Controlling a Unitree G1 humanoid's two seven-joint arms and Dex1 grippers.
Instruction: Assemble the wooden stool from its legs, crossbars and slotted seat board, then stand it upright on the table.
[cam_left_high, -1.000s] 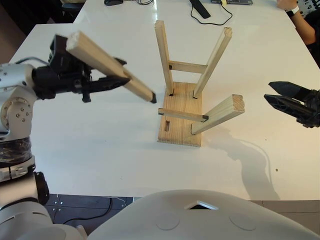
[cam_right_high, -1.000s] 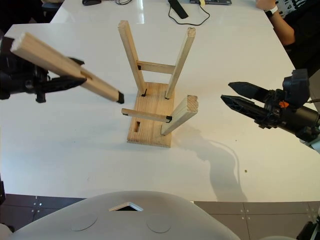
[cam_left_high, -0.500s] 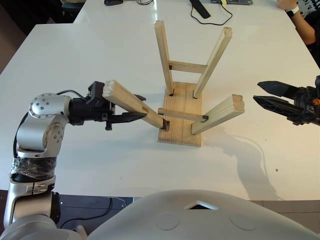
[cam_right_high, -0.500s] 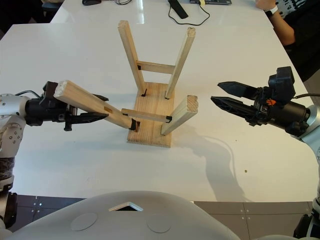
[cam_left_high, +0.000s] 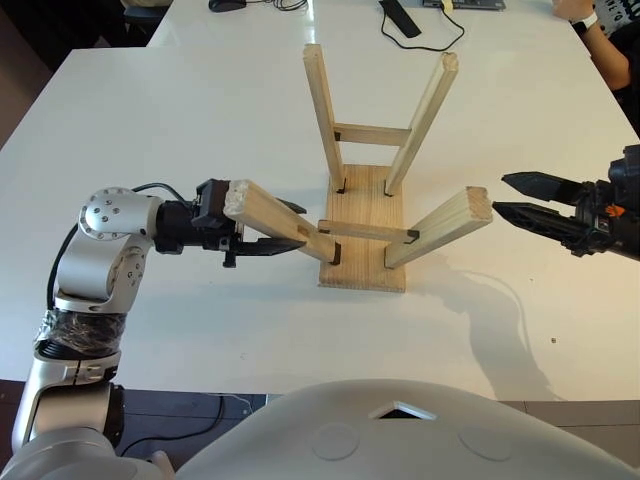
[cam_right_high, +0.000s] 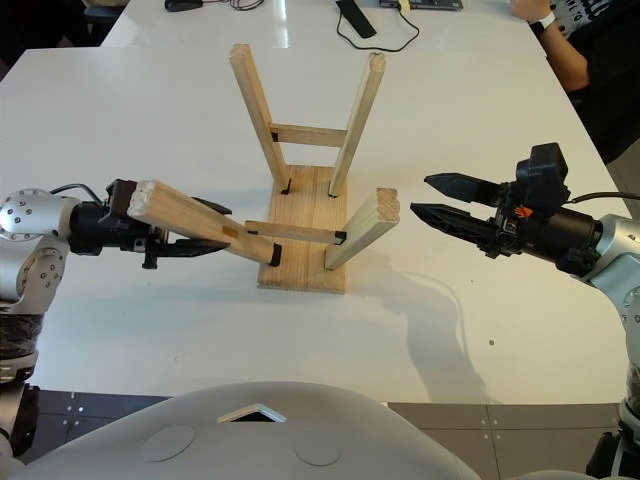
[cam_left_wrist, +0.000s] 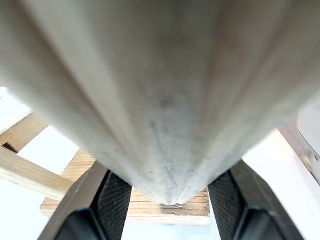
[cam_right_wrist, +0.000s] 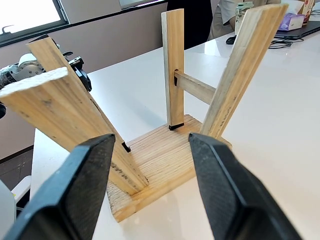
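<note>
Stool seat board (cam_left_high: 365, 205) lies flat mid-table (cam_left_high: 200, 120), with two upright legs (cam_left_high: 322, 110) and a leaning leg (cam_left_high: 440, 225) set in it. Left gripper (cam_left_high: 285, 230) is clamped on the fourth leg (cam_left_high: 262, 212), whose tip is at the board's near left corner. Right gripper (cam_left_high: 502, 193) has its fingers apart, near the leaning leg.

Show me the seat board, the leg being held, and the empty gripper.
seat board (cam_left_high: 362, 268): left eye view, bare near end of the board.
held leg (cam_left_high: 268, 214): left eye view, about mid-length.
right gripper (cam_left_high: 501, 194): left eye view, midway between its open fingertips.
</note>
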